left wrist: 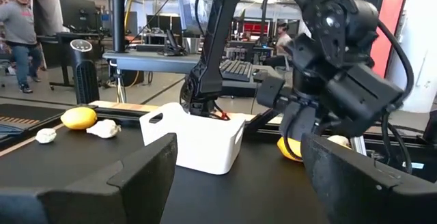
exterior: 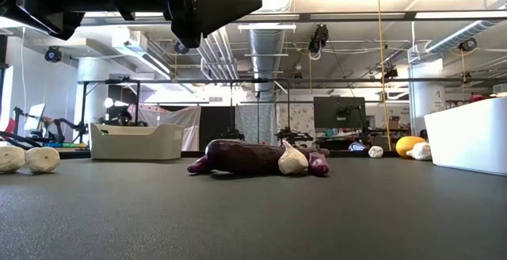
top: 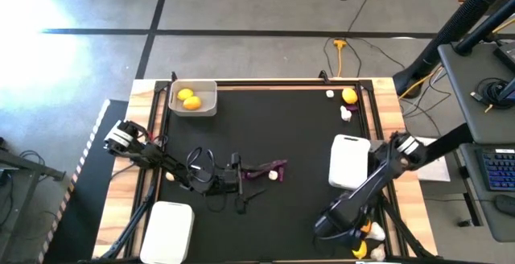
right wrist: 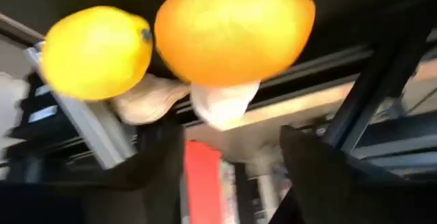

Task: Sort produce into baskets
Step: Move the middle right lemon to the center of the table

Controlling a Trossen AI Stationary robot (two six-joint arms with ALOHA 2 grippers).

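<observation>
Right gripper (top: 352,233) open, nothing held, right over the orange citrus (right wrist: 232,29); better centre on it before closing, mind the garlic bulb (right wrist: 222,101) behind.

Orange citrus fruit (right wrist: 234,29) blurred and cut off at frame edge, right arm hiding corner produce (top: 368,240)

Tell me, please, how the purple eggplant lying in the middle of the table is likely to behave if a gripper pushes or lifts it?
The eggplant looks long and smooth-skinned, so fingers may slip unless they close across its middle. Lying on its side, it would probably roll or pivot when pushed. A garlic bulb rests against it and would likely be nudged along.
</observation>
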